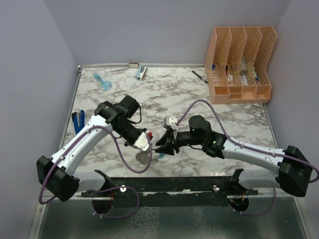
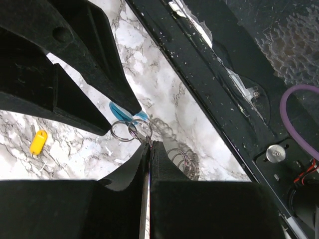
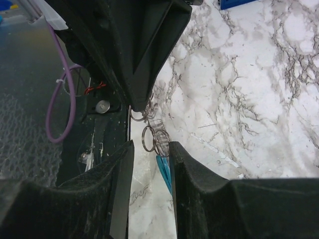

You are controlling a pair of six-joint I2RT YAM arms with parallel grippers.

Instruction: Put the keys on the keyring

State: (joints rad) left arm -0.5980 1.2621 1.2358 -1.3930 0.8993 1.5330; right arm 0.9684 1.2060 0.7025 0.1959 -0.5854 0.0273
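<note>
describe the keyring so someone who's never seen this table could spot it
On the marble table, go to the middle of the near edge, where the left claw and right claw meet. The keyring is there: a gray ribbed coil with metal rings and one curved light-blue section, unlike the dark-blue tool at the left edge.

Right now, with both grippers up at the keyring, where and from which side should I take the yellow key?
Pinch the yellow key across its narrow width, at mid-body, coming straight down. It lies flat on the marble table, apart from the keyring, so its long edges are free and likely only the top is open.
</note>
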